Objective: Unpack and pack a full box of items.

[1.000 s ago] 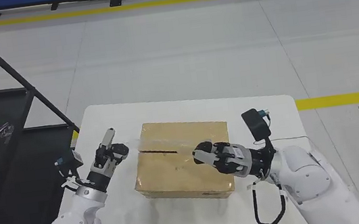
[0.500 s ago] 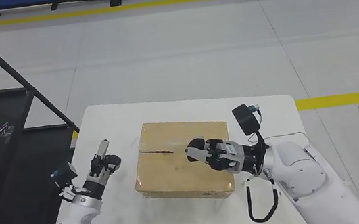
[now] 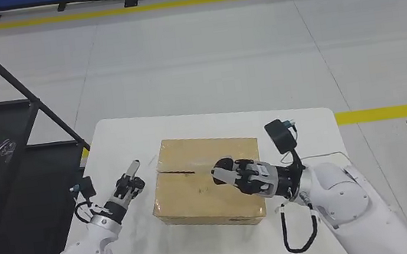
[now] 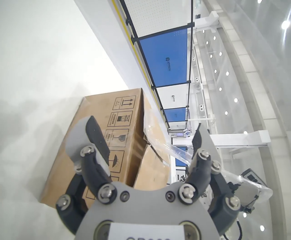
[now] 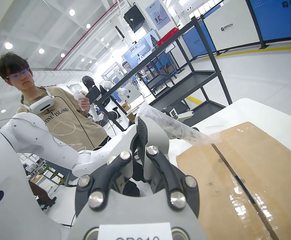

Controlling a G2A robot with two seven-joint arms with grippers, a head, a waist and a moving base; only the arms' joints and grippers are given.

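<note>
Peeling clear tape (image 5: 179,130) off the closed cardboard box (image 3: 208,192) at the middle of the table (image 3: 124,137), pinching the loose strip in the right gripper (image 3: 220,173) above the top seam. Holding the left gripper (image 3: 134,175) open and empty just left of the box. Probably needing to pull the strip fully free before opening flaps.

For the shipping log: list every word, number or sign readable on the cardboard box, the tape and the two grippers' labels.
Box side: signs only, two up arrows, a crossed-out symbol, a wine glass, an umbrella.
Captions beside them: too small to read.
Left gripper label: cut off, unreadable.
Right gripper label: cut off, unreadable.
Clear tape: no print.
</note>
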